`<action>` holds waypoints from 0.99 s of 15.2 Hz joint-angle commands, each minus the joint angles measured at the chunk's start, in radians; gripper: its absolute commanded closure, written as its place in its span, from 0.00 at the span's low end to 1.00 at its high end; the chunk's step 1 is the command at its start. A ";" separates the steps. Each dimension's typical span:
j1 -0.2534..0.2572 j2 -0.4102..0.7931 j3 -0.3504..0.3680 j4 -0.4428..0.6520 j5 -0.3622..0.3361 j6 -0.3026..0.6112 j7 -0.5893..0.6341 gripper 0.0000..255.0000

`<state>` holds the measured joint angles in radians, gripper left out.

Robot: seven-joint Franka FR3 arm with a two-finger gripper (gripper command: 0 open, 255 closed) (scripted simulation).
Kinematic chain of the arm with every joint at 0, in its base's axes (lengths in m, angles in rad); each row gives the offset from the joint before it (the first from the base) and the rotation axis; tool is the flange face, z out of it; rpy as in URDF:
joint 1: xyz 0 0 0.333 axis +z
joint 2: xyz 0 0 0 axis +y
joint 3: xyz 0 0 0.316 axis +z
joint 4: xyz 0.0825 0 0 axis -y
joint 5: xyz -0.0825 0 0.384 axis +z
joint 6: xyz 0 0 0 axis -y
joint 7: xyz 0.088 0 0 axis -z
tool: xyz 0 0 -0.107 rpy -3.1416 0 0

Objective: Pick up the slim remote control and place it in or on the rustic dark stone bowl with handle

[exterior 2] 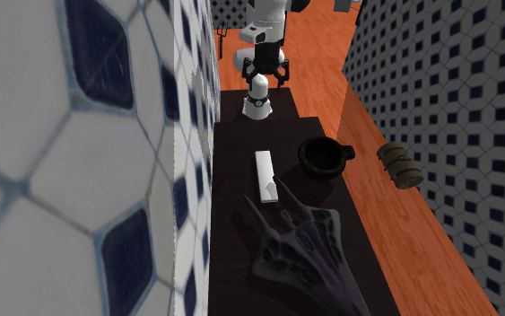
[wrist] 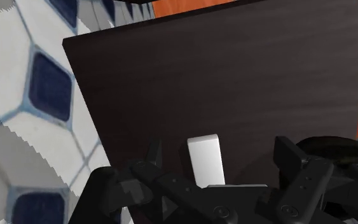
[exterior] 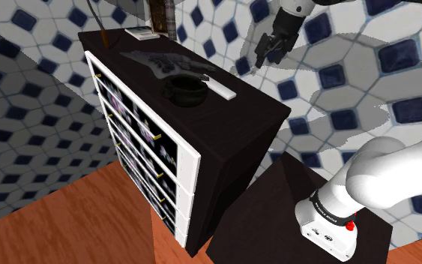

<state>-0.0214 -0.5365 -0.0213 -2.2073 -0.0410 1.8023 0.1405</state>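
1. The end effector (exterior: 266,58) is open. In the wrist view its two fingers (wrist: 152,154) stand apart and nothing is between them in contact.
2. The slim remote control (exterior 2: 265,175) is white and lies flat on the top of the dark chest of drawers (exterior: 255,109), on the side near the tiled wall.
3. In the shoulder view the remote control is at about 8 o'clock from the end effector and apart from it. The end effector hangs higher, in front of the wall. In the second exterior view the remote control is at 6 o'clock from it.
4. The long axis of the remote control runs from 12 to 6 o'clock in the second exterior view, so one short end points toward the end effector. In the wrist view this near end shows between the fingers, and they stand across its narrow width.
5. The dark bowl (exterior 2: 320,157) stands just beside the remote control, at about 3 o'clock from it in the second exterior view. Its handle points away from the remote control.
6. I judge that the next move must go forward along the long axis and then down. After the grasp, the carry to the bowl is short.
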 commanded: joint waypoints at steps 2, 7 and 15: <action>0.002 0.118 -0.001 0.039 0.003 0.059 0.004 0.00; 0.001 0.312 -0.006 0.136 0.007 0.123 0.001 0.00; -0.002 0.632 -0.012 0.355 0.020 0.169 -0.007 0.00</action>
<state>-0.0230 0.0498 -0.0326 -1.8880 -0.0228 1.9678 0.1345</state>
